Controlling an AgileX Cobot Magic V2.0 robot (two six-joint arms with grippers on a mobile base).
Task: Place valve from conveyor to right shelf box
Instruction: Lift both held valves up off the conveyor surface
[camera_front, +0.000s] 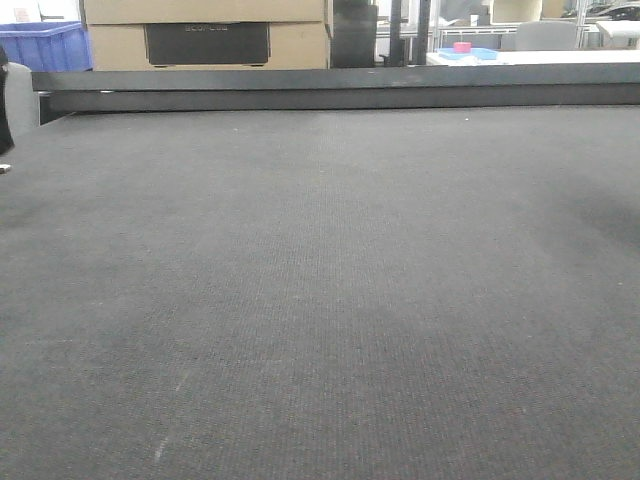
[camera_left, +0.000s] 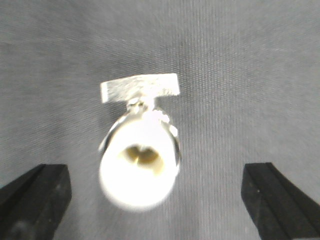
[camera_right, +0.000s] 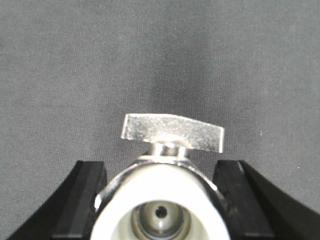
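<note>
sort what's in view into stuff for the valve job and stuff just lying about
For the job:
silver-metal valve with white cap
dark grey woven conveyor belt

Lying about:
blue plastic crate
tan cardboard boxes
small pink object in the background

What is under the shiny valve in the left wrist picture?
The dark grey woven conveyor belt shows all around the valve. The patch right beneath it is hidden by its white end, so whether it touches the belt cannot be seen.
</note>
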